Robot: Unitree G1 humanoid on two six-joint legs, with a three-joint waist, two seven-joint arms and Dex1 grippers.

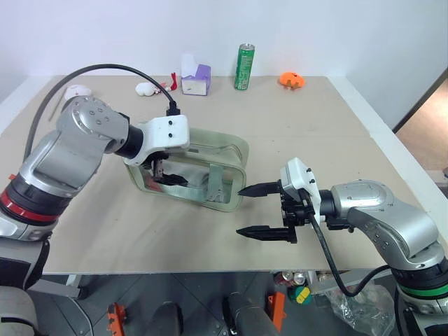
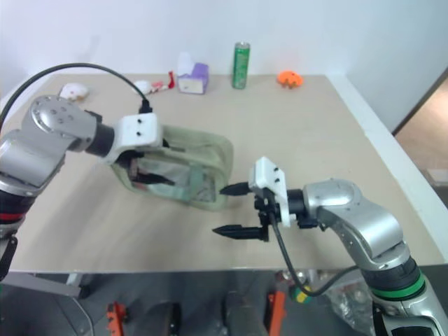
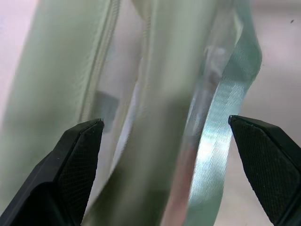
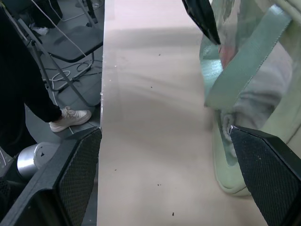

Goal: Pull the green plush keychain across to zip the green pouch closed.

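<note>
The green pouch (image 1: 217,157) lies on its side in the middle of the table, its clear side showing pale contents. My left gripper (image 1: 166,175) reaches down over the pouch's left end with its fingers open. In the left wrist view the pouch's zipper line (image 3: 101,70) and fabric strap (image 3: 221,127) lie between the spread fingers. My right gripper (image 1: 241,210) hovers open just right of the pouch's right end, pointing at it, holding nothing. The green plush keychain is hidden.
Along the far edge stand a green can (image 1: 244,66), a white and purple box (image 1: 196,79), an orange toy (image 1: 292,80) and a small white plush (image 1: 147,88). The table's front edge (image 4: 102,141) is close. A person's leg and shoe (image 4: 70,117) are beside it.
</note>
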